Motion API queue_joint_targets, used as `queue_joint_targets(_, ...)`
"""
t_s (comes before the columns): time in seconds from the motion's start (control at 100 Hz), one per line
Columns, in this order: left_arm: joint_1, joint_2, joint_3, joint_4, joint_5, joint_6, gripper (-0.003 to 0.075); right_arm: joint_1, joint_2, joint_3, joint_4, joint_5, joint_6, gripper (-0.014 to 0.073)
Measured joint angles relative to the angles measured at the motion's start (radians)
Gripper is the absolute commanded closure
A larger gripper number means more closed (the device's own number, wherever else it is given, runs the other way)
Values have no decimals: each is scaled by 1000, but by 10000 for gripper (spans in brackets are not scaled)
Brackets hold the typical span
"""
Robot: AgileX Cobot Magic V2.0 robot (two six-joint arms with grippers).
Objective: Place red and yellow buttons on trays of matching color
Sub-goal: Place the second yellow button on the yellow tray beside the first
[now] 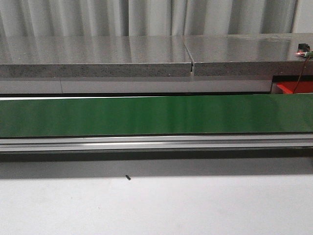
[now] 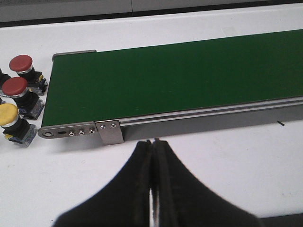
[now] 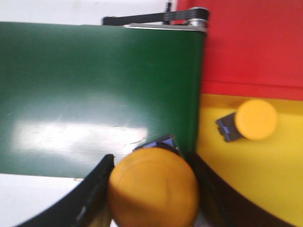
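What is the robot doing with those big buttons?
It's sorting buttons by color. The right claw is holding a yellow button at the end of the green belt, beside the yellow tray, where another yellow button already lies. The red tray shows no buttons. The left claw is shut and empty; two red buttons and a yellow one wait by the belt's other end.

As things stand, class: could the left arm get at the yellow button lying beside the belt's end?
Probably yes: the yellow button stands on open table, nothing covering it. The left pincer is shut, holds nothing, and must open first.
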Motion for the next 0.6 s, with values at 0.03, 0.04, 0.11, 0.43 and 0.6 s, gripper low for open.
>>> queue_joint_targets(0.03,0,0,0,0,0,0,741,-20,0,2,0,0,2,415)
queue_joint_targets(0.04,0,0,0,0,0,0,741,-29,0,4,0,0,2,415)
queue_joint_targets(0.11,0,0,0,0,0,0,741,-71,0,13,1,-12,3,415)
queue_joint_targets(0.43,0,0,0,0,0,0,741,-159,0,158,16,-163,31,415)
queue_joint_targets(0.6,0,0,0,0,0,0,741,-159,42,169,22,-206,37,415)
